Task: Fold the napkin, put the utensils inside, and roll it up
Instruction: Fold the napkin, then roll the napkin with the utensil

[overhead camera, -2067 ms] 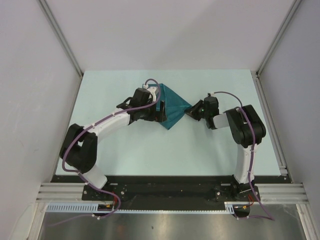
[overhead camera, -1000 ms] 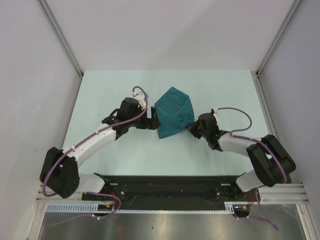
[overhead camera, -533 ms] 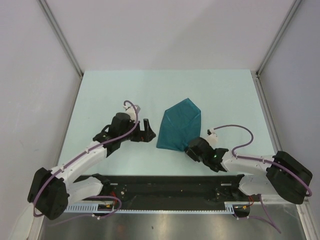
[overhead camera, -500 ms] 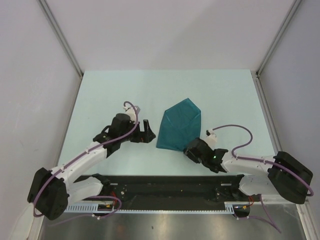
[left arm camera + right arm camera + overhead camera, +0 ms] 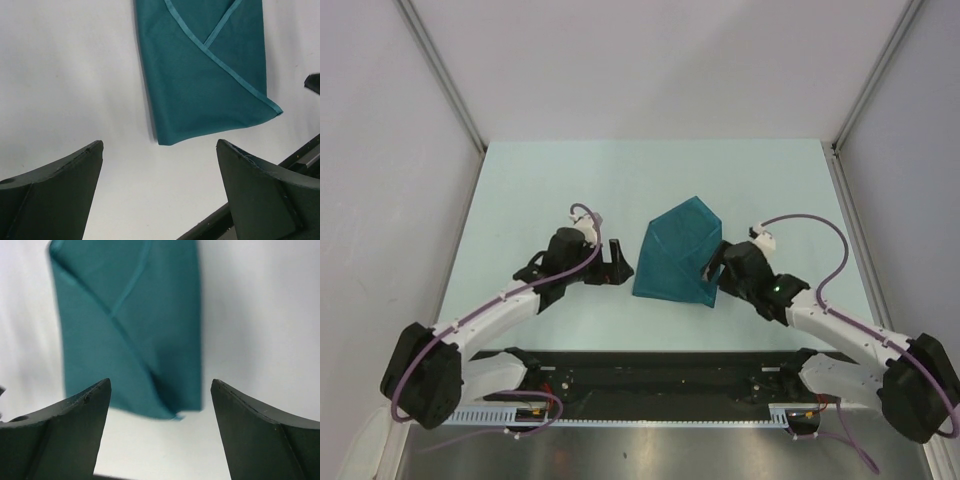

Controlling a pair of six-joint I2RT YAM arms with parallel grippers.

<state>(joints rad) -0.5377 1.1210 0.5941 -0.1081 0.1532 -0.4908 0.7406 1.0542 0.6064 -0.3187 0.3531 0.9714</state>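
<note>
The dark teal napkin (image 5: pixel 676 250) lies folded on the pale table, with a hemmed edge crossing its top layer. My left gripper (image 5: pixel 620 262) stands open just left of it, nothing between its fingers. In the left wrist view the napkin (image 5: pixel 205 75) lies ahead of that gripper (image 5: pixel 159 145), its near corner level with the fingertips. My right gripper (image 5: pixel 711 280) stands open at the napkin's near right corner. The right wrist view shows the napkin (image 5: pixel 130 330) just beyond that gripper (image 5: pixel 160 382), its near right corner slightly lifted. The utensils are out of view.
A black base rail (image 5: pixel 650 365) runs along the table's near edge, and it also shows in the left wrist view as the rail (image 5: pixel 300 155). Grey walls and metal frame posts (image 5: pixel 440 75) close in the table at the back and sides.
My right gripper has opened and let go of the napkin's corner, then drawn up and to the right. The napkin now rests flat. The left arm has barely moved.
</note>
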